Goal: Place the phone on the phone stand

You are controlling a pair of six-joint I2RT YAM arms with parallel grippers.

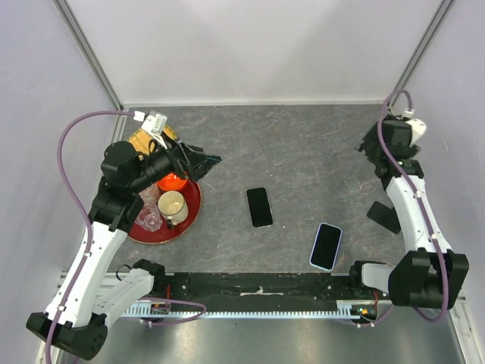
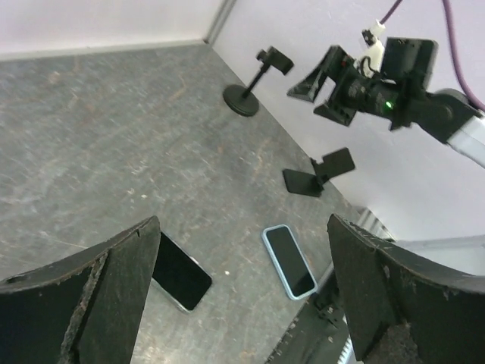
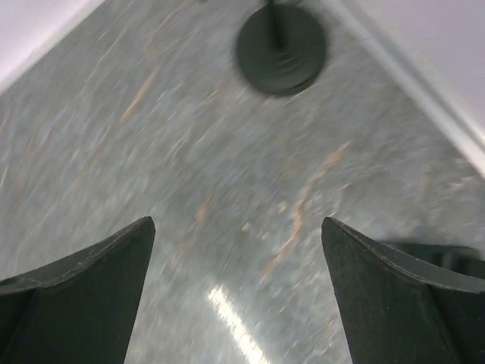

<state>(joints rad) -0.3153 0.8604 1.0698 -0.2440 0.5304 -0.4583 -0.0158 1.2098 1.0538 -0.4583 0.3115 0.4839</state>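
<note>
The black phone lies flat mid-bench and the blue-cased phone lies flat close to the near edge, with bare surface all round both. The phone stand sits by the right wall beside the right arm. The left gripper hangs spread and empty just past the red tray at the left side, while the right gripper, also spread and empty, hovers in the far right corner near a round-based stand

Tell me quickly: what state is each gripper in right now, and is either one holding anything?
Left gripper: open, holding nothing.
Right gripper: open, holding nothing.
</note>
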